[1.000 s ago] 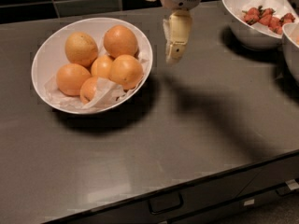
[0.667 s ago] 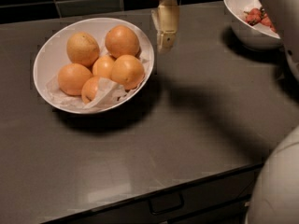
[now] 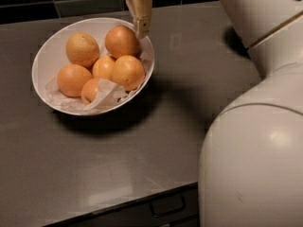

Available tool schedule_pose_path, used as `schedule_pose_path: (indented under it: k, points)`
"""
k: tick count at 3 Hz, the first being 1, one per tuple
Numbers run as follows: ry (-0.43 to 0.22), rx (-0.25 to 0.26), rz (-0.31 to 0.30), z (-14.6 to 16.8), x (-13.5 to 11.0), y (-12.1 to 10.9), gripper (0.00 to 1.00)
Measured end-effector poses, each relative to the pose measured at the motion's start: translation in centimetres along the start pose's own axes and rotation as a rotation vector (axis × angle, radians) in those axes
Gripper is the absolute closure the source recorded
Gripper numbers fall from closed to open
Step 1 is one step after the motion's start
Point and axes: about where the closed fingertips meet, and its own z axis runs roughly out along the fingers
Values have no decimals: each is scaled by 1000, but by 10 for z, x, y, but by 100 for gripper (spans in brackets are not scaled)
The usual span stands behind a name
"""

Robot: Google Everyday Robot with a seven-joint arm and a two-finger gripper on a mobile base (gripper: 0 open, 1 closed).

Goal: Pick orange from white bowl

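You are working the approach step: the gripper is hanging over the far right rim of the white bowl, and nothing is being carried in it. It is released, not clenched.

The orange, the deep reddish one, is sitting just below and slightly to the left of the gripper, at the back of the bowl. It is touching another large orange on the side nearer to you. The paler dimpled orange is lying farther to the gripper's left. The crumpled paper is bunching up at the near side of the bowl, well away from the tool.

By my reading, you are needing a short shift left over the target and then a straight descent around its widest part. Watch the neighbours, because a tilted entry is likely to nudge them or set the target rolling.

For room, the bowl's rim is running almost directly under the gripper, so coming down where it is now is risking a strike on the rim. The tiled wall is standing close behind the tool, leaving little room that way. The countertop to its right and toward you is giving you open space, though the robot's own body is filling the near right. Upward looks the safest way out.
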Motion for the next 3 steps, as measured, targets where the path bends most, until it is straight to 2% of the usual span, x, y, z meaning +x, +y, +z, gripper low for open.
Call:
schedule_pose_path:
  k: [2,3]
  points:
    - [-2,16,0,2,-1,-5,0]
    - [19,-35,-31,6,-3,-2,0]
